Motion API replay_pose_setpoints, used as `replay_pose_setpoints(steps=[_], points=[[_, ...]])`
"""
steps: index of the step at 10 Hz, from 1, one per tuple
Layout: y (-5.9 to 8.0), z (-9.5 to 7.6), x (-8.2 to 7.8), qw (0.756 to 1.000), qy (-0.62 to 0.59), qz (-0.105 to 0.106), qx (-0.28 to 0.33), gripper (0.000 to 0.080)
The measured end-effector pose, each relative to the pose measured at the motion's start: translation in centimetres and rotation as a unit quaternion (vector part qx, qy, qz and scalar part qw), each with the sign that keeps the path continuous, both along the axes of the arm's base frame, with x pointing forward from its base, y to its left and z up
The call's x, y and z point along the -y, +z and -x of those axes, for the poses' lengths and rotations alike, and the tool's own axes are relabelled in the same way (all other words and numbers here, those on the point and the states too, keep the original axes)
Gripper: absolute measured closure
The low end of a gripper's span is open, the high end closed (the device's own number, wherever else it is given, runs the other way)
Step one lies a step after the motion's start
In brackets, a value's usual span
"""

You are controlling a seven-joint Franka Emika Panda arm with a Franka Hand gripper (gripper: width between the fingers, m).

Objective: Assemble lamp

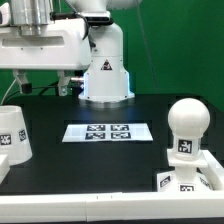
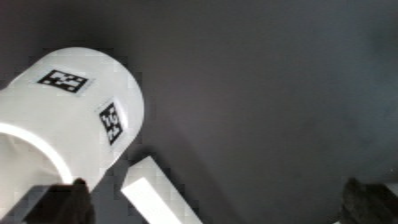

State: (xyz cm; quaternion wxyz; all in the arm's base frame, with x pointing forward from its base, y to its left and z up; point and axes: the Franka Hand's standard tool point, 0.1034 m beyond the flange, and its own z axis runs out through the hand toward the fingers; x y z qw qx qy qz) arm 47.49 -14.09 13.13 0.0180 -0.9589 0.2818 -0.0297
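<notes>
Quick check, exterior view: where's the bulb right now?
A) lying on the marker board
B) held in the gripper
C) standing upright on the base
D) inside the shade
C: the bulb stands upright on the base at the exterior view's right, well away from the shade at that view's left and from the marker board.

The marker board [image 1: 110, 132] lies flat on the black counter [image 1: 90, 165], near its middle. On the back of the counter stands a white pedestal [image 1: 104, 72] with a triangle sticker [image 1: 102, 69], before a green backdrop [image 1: 175, 40].
</notes>
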Motion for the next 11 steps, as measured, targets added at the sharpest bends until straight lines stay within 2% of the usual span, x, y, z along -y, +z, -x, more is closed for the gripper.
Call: replay_pose_setpoints(steps=[3, 5, 6, 8, 10, 11], points=[[-2.0, 1.1, 2.7, 0.999, 0.04, 0.017, -0.008, 0.0101], [-2.2, 1.2, 3.6, 0.998, 0.057, 0.022, -0.011, 0.0101], [-2.7, 1.4, 3.9, 0.998, 0.056, 0.024, -0.015, 0.0101], [-4.6, 1.7, 3.9, 0.997, 0.057, 0.038, -0.025, 0.0101], [-4.9, 1.9, 3.8, 0.997, 0.058, 0.039, -0.029, 0.0101], [-4.9, 1.9, 3.8, 0.997, 0.058, 0.039, -0.029, 0.0225]])
